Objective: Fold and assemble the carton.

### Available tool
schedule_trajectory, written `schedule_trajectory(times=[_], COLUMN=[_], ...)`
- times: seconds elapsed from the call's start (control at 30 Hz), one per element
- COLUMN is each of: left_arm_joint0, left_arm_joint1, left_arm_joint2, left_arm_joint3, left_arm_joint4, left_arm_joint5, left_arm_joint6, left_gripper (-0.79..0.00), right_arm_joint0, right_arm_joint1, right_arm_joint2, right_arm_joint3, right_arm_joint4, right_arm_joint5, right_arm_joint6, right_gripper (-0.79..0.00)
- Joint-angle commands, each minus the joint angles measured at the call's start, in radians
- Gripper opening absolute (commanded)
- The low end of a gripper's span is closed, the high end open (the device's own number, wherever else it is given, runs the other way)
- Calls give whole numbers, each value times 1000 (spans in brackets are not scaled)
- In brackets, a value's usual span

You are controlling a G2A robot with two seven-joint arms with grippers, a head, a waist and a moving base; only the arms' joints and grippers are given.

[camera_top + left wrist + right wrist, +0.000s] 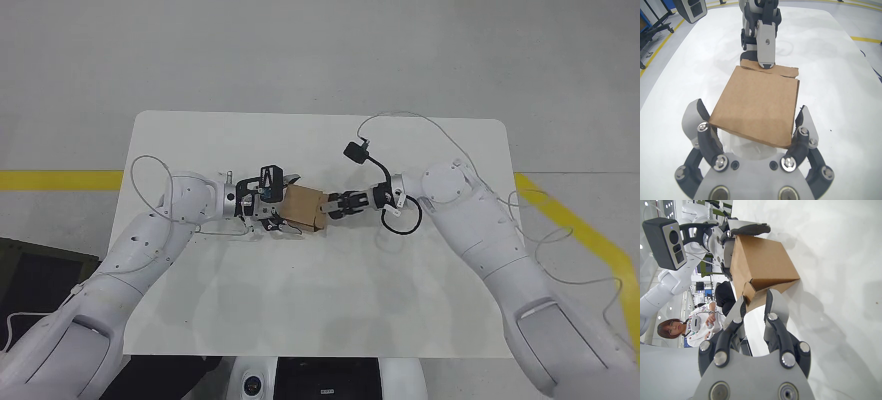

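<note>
Top: I see the box (302, 207) mid-surface (400, 300), between both arms | Left wrist: my left jaws are wide open around the box's near end | Right wrist: my right jaws pinch a flap (754, 300) at its open end

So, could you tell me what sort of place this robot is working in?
Probably a robotics lab or workshop: the white table stands on a grey floor marked with yellow lines, with a wheeled equipment stand and screens beyond.
</note>
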Motion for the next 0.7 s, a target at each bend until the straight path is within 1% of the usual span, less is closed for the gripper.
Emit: schedule_trajectory(times=[0.0,0.3,0.67], left_arm_joint0=[0,1,2], left_arm_joint1=[0,0,-1], left_arm_joint2=[0,1,3], left_arm_joint3=[0,0,-1], left_arm_joint4=[1,2,6], left_arm_joint5=[1,0,1], left_arm_joint6=[-1,-3,-2], left_gripper=[0,0,0], right_arm_joint0=[4,-8,-20], right_arm_joint1=[-2,2,5], right_arm_joint2=[-3,10,15], right_arm_joint3=[4,23,-14], right_arm_joint4=[0,-3,-10], right_arm_joint5=[0,-10,8], right_arm_joint6=[-1,-16,-24], right_gripper=[-613,-606,-613])
